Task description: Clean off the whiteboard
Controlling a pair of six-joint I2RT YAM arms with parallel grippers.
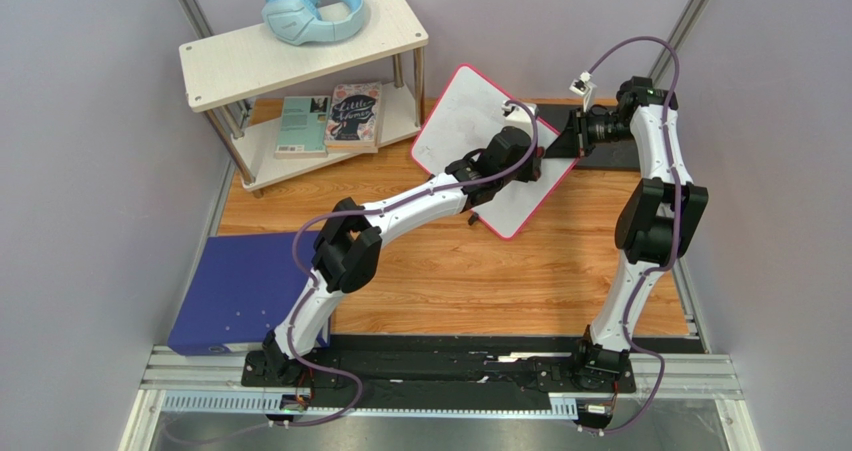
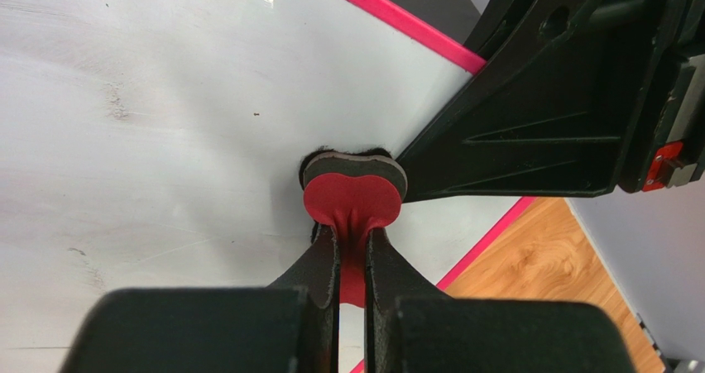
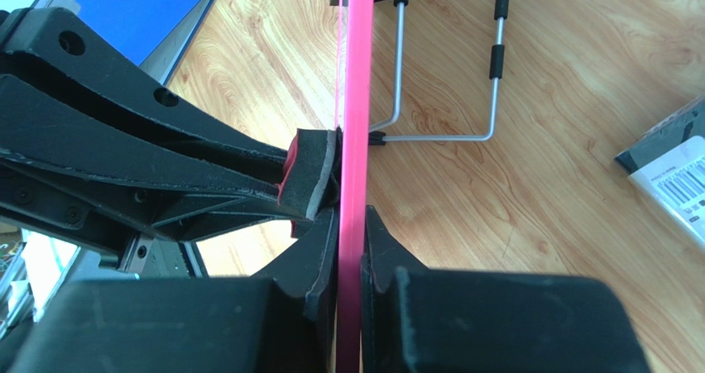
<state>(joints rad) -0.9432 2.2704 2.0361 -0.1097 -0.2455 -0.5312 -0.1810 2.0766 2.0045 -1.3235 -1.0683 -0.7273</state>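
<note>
The whiteboard (image 1: 465, 121) is a glossy white board with a pink rim, tilted up off the table. Its face fills the left wrist view (image 2: 149, 117) and shows only faint smudges. My right gripper (image 1: 562, 139) is shut on the board's right rim, seen edge-on as a pink strip (image 3: 350, 100) between the fingers. My left gripper (image 2: 354, 249) is shut on a small red eraser (image 2: 352, 198) with a dark felt pad, pressed against the board near its right edge. The eraser also shows in the right wrist view (image 3: 308, 174).
A two-tier shelf (image 1: 300, 46) at back left holds blue headphones (image 1: 310, 9) and two books (image 1: 330, 119). A blue-purple binder (image 1: 240, 291) lies at the table's left edge. A wire stand (image 3: 447, 67) stands behind the board. A dark box (image 3: 670, 170) lies at the right.
</note>
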